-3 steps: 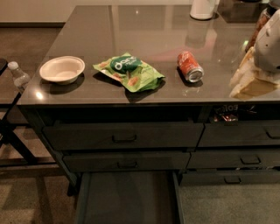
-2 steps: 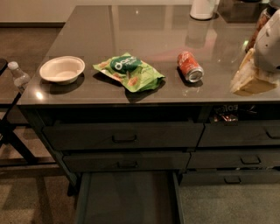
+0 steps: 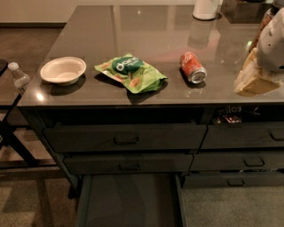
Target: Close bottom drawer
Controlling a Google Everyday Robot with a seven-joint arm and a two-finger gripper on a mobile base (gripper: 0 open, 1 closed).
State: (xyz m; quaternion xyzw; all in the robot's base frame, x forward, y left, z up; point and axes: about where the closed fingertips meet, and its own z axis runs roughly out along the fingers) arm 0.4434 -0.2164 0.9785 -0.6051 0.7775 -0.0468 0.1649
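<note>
At six o'clock, one bottom drawer (image 3: 131, 199) pulled out — two drawers (image 3: 126, 138) closed above. On top: one bowl (image 3: 63, 70), one bag (image 3: 131, 73), one can (image 3: 193, 67). Gripper (image 3: 255, 77) at three o'clock — grip impossible to tell.

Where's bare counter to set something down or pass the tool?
Free: countertop behind bowl, chip bag and can, up to the white jug. Also between can and tool at right edge. Crowded: front strip.
</note>
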